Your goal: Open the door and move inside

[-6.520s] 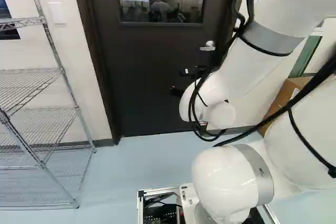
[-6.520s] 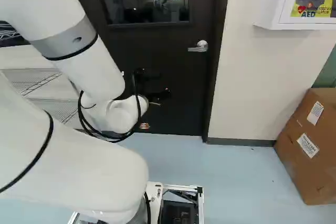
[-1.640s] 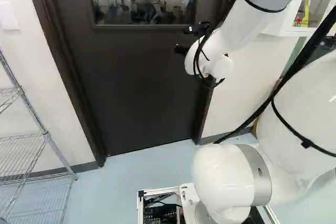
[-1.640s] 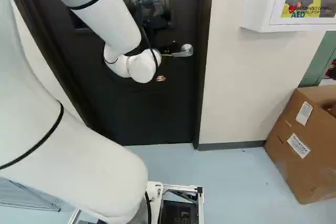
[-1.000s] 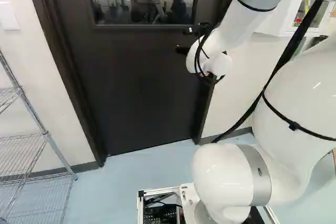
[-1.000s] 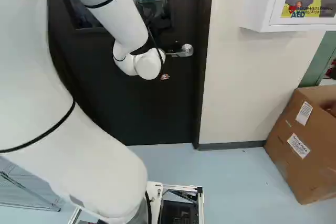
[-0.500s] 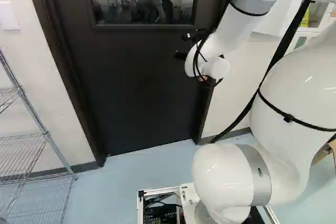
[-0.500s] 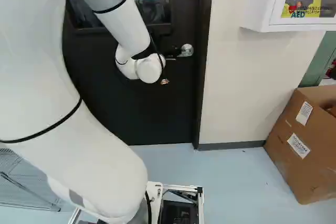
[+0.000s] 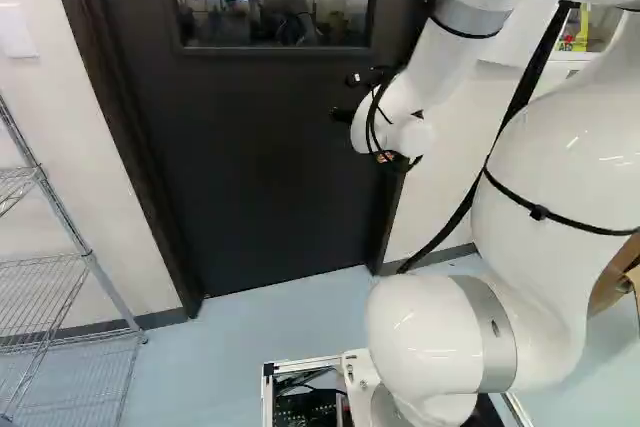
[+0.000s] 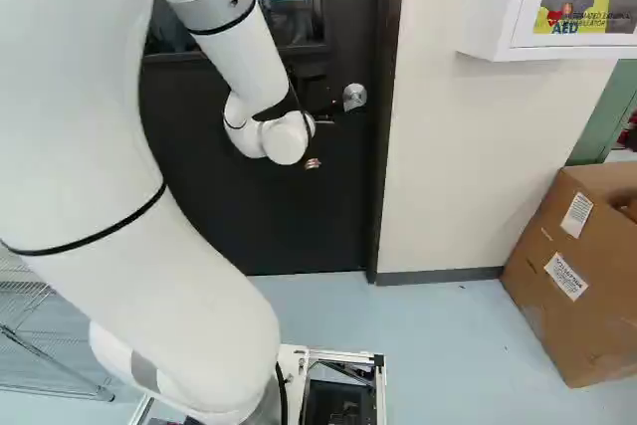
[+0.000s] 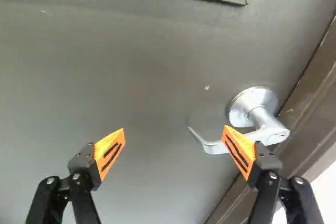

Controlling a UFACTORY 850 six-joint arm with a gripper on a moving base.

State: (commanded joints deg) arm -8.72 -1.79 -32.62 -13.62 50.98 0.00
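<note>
Nearest, a bright metal frame (image 10: 348, 355) with straight edges surrounds a green circuit board (image 9: 300, 407) on the base. Glossy white, rounded segments of the arm (image 9: 425, 337) rise from there, ringed with satin grey bands, a slack black cable (image 9: 455, 222) looping alongside. Smooth, pale blue floor (image 10: 438, 345) spreads ahead.

At the left, a shelf rack (image 9: 65, 219) of shiny wire mesh stands on slim posts; at the right, a brown cardboard box (image 10: 572, 296) bears white paper labels.

Farther on is the claw (image 9: 343, 115), its two black fingers wide apart, with ridged, wedge-shaped orange pads (image 11: 109, 150). The lever handle (image 11: 268, 129), satin silver metal on a round plate, sits just ahead of the right-hand finger; its hooked end reaches toward the open gap. Whether finger and lever touch, one cannot tell.

Beyond stands the door (image 9: 270, 167), closed, a dark, flat slab flecked with tiny pale marks, with a rectangular glass window (image 9: 275, 7) in its upper part. Its dark frame (image 10: 386, 146) meets a smooth cream wall (image 10: 458, 176), where a boxy white cabinet (image 10: 488, 7) hangs at the right.
</note>
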